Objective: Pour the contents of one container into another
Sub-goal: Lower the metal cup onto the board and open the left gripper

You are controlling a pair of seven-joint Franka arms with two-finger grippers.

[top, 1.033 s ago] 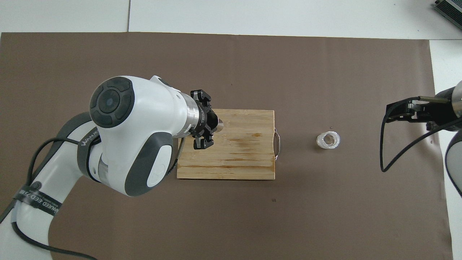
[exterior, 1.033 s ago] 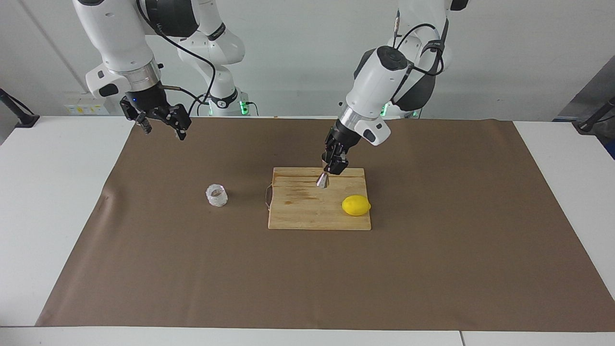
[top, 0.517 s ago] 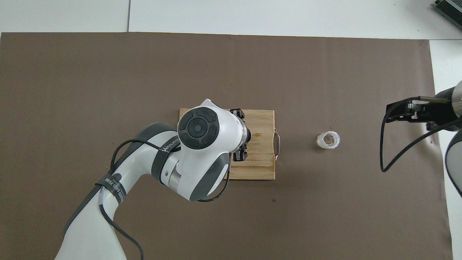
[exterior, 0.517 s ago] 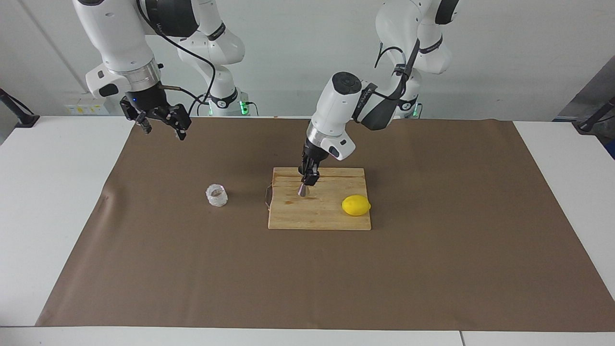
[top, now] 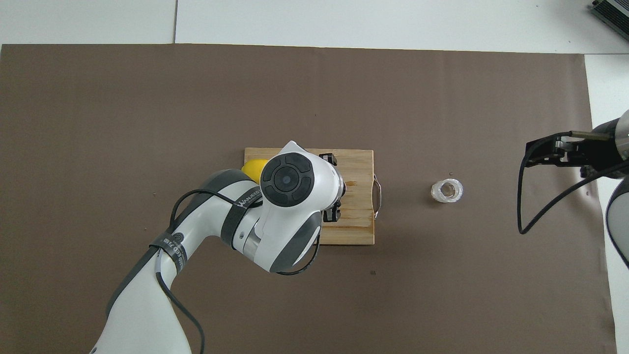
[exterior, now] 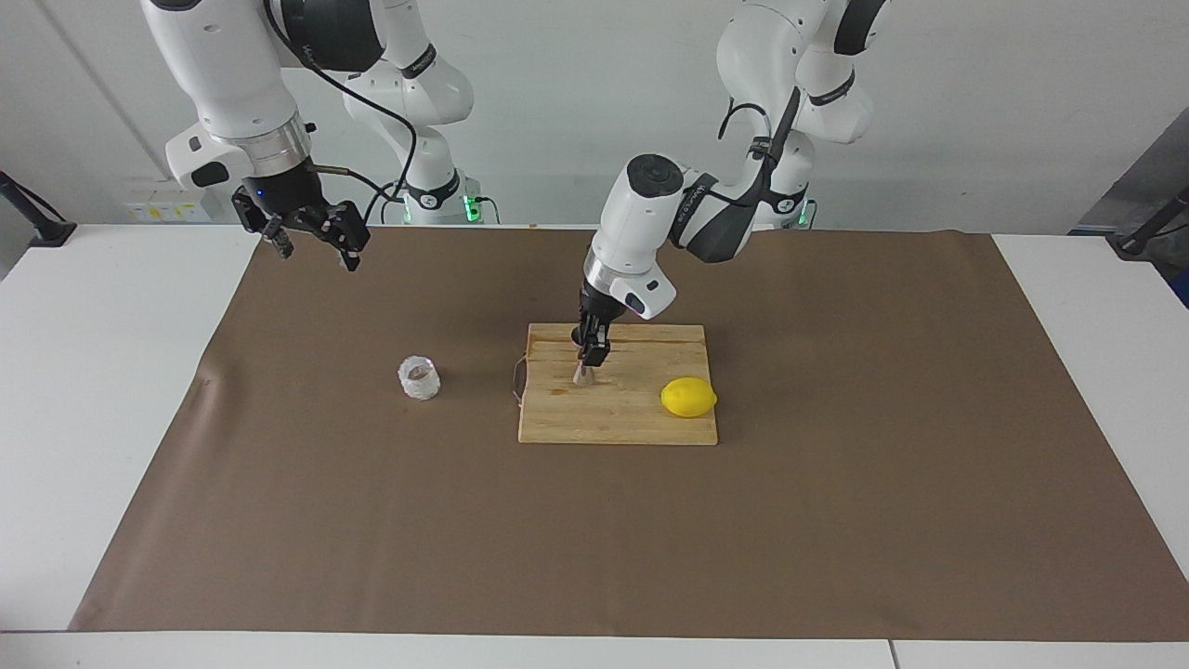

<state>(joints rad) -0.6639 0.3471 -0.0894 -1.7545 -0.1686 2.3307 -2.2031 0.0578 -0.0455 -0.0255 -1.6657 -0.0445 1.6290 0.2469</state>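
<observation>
The textured glass cup point(exterior: 419, 378) stands on the brown mat, beside the cutting board point(exterior: 618, 413) toward the right arm's end; it also shows in the overhead view point(top: 446, 191). My left gripper point(exterior: 589, 357) is shut on the small steel jigger point(exterior: 582, 375) and holds it low over the board, its lower end at or just above the wood. In the overhead view the left arm's wrist hides the jigger. My right gripper point(exterior: 316, 249) is open and empty, waiting in the air near the mat's edge at the right arm's end; it also shows in the overhead view point(top: 533, 152).
A yellow lemon point(exterior: 688, 398) lies on the board toward the left arm's end, partly covered by the arm in the overhead view point(top: 254, 166). The board has a metal handle point(top: 377, 195) on the side toward the cup.
My left gripper has carried the jigger across the board toward the right arm's end and lowered it. The right arm, cup and lemon have not moved.
</observation>
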